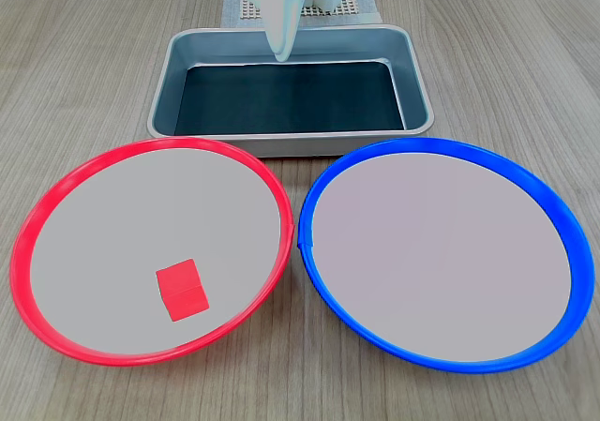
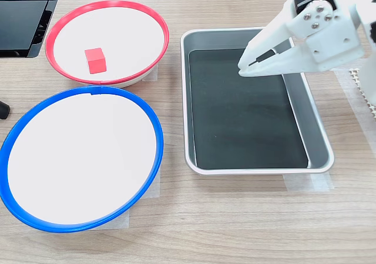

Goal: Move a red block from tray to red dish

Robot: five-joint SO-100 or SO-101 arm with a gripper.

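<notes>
The red block (image 1: 182, 289) lies inside the red dish (image 1: 56, 192), on the pale inner surface (plain faces, nothing touching it). In the first exterior view it sits toward the near part of the dish, a little to the first exterior view's right of the dish's middle; in the second exterior view the block (image 2: 95, 60) sits left of the dish's middle, apart from the red rim (image 2: 161, 29) all around.

The tray (image 1: 281, 142) stands just behind the red dish in the first exterior view, its front rim close to the dish's far edge, and its dark bottom is bare. In the second exterior view the tray (image 2: 191, 105) lies to the right of the red dish.

The gripper (image 2: 245, 63) hangs over the tray, above the part of the dark bottom that is farthest from the blue dish (image 2: 17, 120) in the second exterior view. Its white fingers (image 2: 276, 65) come together toward the tips with only a narrow dark slit between them, and nothing is held there: nearly closed and empty. In the first exterior view the gripper (image 1: 282, 53) points down over the tray's back rim.

The blue dish sits beside the red dish, rims almost touching, and holds nothing. All of it rests on a wood-grain desk (image 1: 75, 55).
</notes>
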